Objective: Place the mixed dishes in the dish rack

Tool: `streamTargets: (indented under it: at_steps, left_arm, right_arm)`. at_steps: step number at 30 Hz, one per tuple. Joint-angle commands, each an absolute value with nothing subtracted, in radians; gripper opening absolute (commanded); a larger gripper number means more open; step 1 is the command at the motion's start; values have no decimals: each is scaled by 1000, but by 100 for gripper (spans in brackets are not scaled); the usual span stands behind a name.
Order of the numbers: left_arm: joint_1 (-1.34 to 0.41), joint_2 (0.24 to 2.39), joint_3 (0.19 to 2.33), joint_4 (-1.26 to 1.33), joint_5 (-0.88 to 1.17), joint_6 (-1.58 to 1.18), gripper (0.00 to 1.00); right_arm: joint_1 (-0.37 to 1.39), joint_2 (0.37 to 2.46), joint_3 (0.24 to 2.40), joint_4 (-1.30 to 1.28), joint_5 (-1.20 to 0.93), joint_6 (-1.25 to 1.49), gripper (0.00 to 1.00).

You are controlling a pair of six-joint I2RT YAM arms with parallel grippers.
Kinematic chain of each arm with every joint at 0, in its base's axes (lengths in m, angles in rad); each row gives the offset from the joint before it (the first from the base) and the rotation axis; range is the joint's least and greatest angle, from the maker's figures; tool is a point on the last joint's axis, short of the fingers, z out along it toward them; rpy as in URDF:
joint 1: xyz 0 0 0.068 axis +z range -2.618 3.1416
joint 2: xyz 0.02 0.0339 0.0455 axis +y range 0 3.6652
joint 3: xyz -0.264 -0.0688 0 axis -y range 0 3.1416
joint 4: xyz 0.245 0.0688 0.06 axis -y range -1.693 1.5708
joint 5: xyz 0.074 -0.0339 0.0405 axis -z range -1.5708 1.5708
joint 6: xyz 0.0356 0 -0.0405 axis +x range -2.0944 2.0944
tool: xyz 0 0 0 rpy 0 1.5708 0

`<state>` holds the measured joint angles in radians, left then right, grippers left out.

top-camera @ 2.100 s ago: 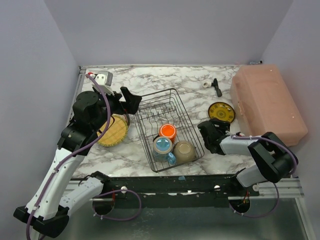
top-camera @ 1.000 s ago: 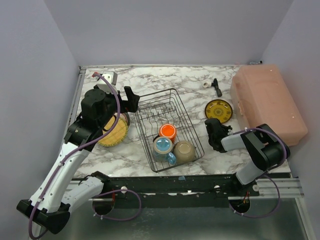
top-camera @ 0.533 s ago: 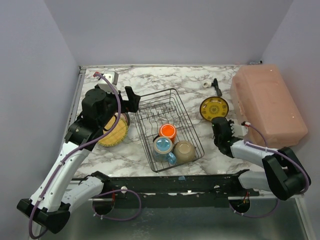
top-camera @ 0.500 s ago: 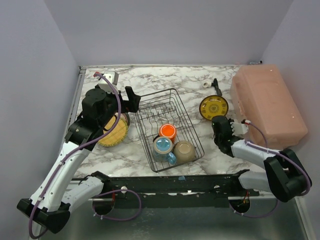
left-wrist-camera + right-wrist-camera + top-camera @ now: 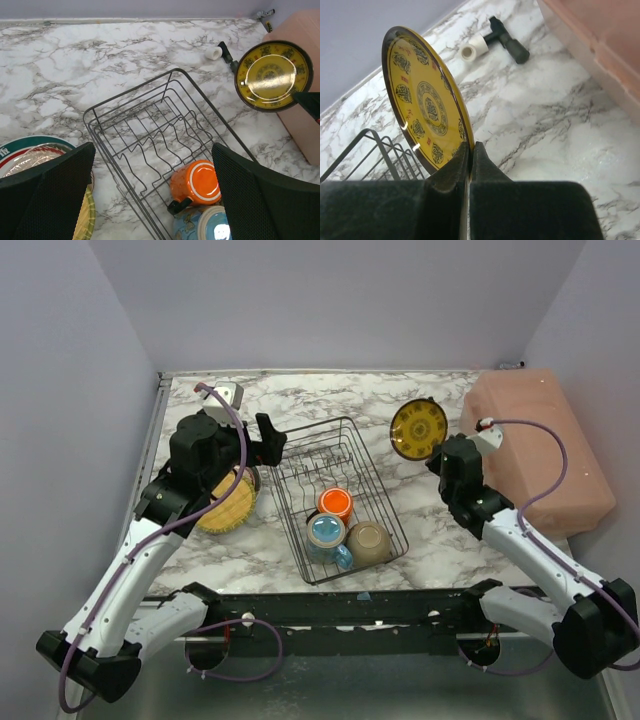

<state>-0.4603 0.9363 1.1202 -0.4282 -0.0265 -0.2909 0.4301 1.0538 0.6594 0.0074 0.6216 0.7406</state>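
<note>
My right gripper (image 5: 436, 454) (image 5: 471, 146) is shut on the lower rim of the small yellow dark-rimmed plate (image 5: 418, 428) (image 5: 424, 105) (image 5: 273, 75). It holds the plate on edge in the air, right of the dish rack (image 5: 318, 462) (image 5: 131, 90). In the rack's near end lie the orange mug (image 5: 336, 503) (image 5: 196, 184), the blue mug (image 5: 325, 532) (image 5: 207, 227) and the bowl (image 5: 369, 542). The rack's far tines are bare. My left gripper (image 5: 268, 438) (image 5: 152, 147) hangs open over the rack's far left corner. A stack of plates (image 5: 228, 500) (image 5: 35, 160) lies left of the rack.
The large pink box (image 5: 540, 445) (image 5: 600, 30) fills the right side, close behind my right arm. A small black tool with a white cap (image 5: 225, 51) (image 5: 506, 42) lies near the back wall. Walls close in the left, back and right sides.
My right gripper has lifted the yellow plate off the table and carried it up and toward the back, tilted onto its edge. The left arm has barely moved.
</note>
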Motion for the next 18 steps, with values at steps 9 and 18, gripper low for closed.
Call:
streamTargets:
  at_steps: [9,18]
  left_arm:
    - [-463,972,1134,-425,-62,-261,98]
    - [-463,992,1142,-433,-46,-268,98]
  right_arm:
    - [666,1192,1054,-321,779,334,0]
    - [830,1410,1250,-462,976,307,0]
